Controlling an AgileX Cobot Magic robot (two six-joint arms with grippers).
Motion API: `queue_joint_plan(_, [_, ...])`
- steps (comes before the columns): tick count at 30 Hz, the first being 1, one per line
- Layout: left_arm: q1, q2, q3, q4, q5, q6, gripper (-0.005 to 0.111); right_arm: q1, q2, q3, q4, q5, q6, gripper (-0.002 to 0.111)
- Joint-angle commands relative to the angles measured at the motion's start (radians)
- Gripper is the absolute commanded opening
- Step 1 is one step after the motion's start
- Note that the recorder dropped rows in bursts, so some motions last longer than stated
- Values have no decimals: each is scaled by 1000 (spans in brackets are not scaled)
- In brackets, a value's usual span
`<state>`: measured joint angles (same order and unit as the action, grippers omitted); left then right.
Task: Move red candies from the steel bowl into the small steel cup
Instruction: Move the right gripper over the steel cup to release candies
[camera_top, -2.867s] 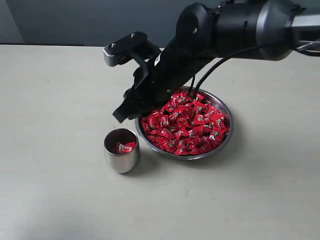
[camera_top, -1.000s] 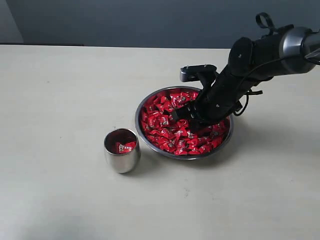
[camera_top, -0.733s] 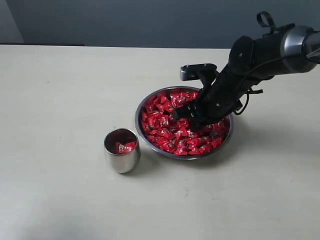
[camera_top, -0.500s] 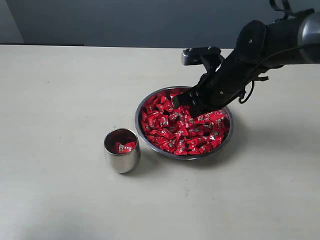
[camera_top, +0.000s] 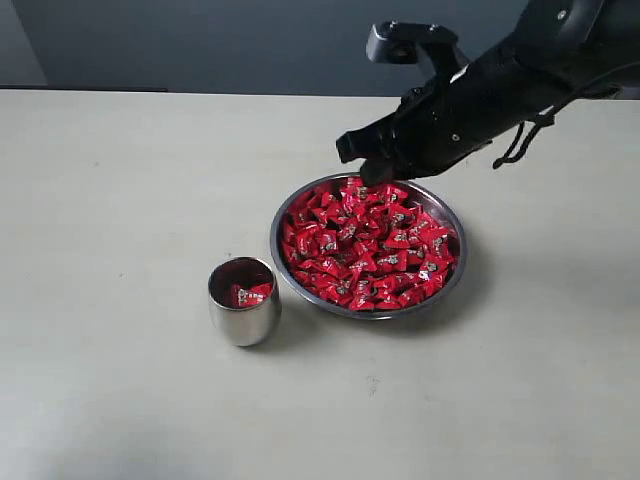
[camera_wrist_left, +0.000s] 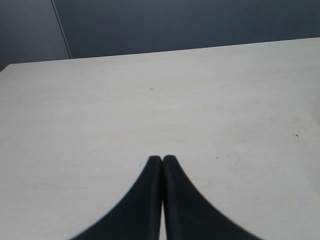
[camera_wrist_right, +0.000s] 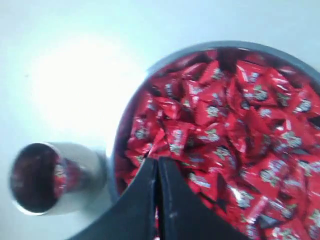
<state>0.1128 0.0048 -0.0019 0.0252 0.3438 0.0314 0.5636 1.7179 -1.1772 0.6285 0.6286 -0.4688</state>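
Exterior view, read from left to right: a pale counter (camera_top: 110, 200) lies bare on the left side. Left of centre stands a small steel cup (camera_top: 243, 310), upright, with a few red candies (camera_top: 246, 294) at its bottom. Just to the right of the cup sits a wide steel bowl (camera_top: 274, 250), heaped almost to its rim with the same shiny red candies. I cannot tell whether cup and bowl touch. My right arm, black, reaches in from the upper right. My right fingers (camera_top: 348, 150) hang in the air above the far rim of the bowl, clear of the heap.

Left wrist view: my left fingers (camera_wrist_left: 152, 172) are two black tips pressed flat against each other, with nothing between them. They point over bare counter (camera_wrist_left: 150, 100) toward a dark wall.

Right wrist view: the cup (camera_wrist_right: 75, 165) is seen from above, blurred, with red showing inside it. The bowl (camera_wrist_right: 200, 50) is beside it, its candies (camera_wrist_right: 240, 115) filling most of the picture. My right fingers (camera_wrist_right: 147, 177) are clenched tight over the edge of the heap on the cup's side. I cannot tell whether a candy is pinched between them.
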Motion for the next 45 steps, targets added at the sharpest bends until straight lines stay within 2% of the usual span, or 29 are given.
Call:
queue_joint_plan(1, [-5,-5,2,2,-10,-2,0,72,-12,-6,147,31,-136,-1])
queue_joint_plan(7, [-5,-5,2,2,-10,-2,0,201,22,-5,140,-28,-159,-1])
queue_joint_plan(11, [-5,-5,2,2,-10,-2,0,242,59,-5,140,-56,-159,-1])
queue_joint_plan(20, [-5,-5,2,2,-10,-2,0,259,132,-5,142,-101,-163,-1])
queue_joint_plan(40, [-5,-5,2,2,-10,-2,0,300,142,-5,157,-148,-193,-1])
queue_joint_plan(42, [-5,-5,2,2,-10,-2,0,300,142,-5,144,-135,-193,3])
queue_joint_plan(45, [-5,-5,2,2,-10,-2,0,300,142,-5,140,-114,-193,20])
